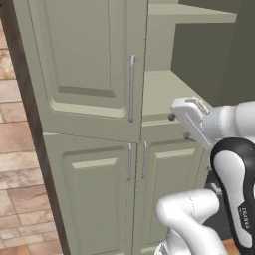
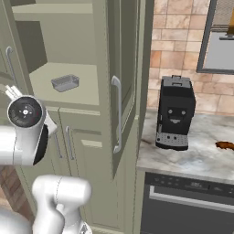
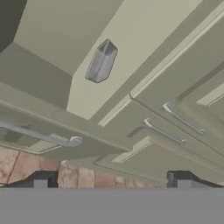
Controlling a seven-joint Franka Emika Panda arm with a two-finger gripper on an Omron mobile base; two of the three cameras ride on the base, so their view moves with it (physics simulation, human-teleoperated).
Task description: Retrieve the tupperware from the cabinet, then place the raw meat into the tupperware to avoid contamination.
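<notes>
Two doors of the cabinet (image 2: 91, 137) differ up top: the left one is partly open, the right one swung wide with its handle (image 2: 117, 114) toward me. On the bared shelf sits the tupperware (image 2: 65, 83), alone, well back from the front edge. My gripper (image 3: 109, 181) hangs before the shelf, fingers spread wide and grasping nothing. Farther right, on the counter (image 2: 201, 155), stands the coffee machine (image 2: 174, 113), then the meat (image 2: 225, 146) near the edge.

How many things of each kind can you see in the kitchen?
Tupperware: 1
Meat: 1
Coffee machine: 1
Cabinet: 1
Dishwasher: 1
Gripper: 1
Total: 6
</notes>
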